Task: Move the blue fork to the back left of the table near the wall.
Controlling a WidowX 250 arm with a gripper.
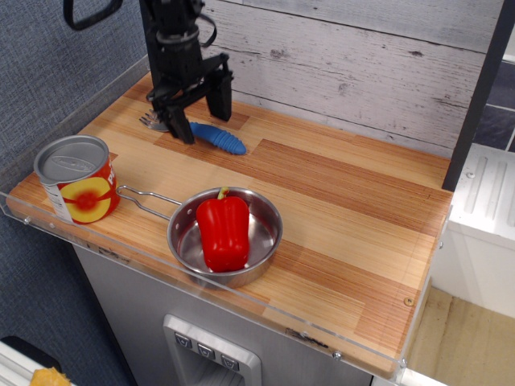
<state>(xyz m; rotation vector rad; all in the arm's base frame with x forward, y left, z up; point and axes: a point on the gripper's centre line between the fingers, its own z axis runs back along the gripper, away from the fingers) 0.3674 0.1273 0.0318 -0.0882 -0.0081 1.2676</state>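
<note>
The blue fork (216,137) lies flat on the wood-plank table (346,201) at the back left, close to the whitewashed plank wall (362,64). Its ribbed blue handle points right and its silver tines (151,121) point left, partly hidden behind a finger. My black gripper (200,112) hangs just above the fork with its jaws spread wide, one finger on each side of the handle. It holds nothing.
A steel pan (225,237) with a red bell pepper (223,232) sits at the front middle, its wire handle pointing left. A red and yellow can (76,178) stands at the front left corner. A blue-grey fabric panel (56,88) borders the left side.
</note>
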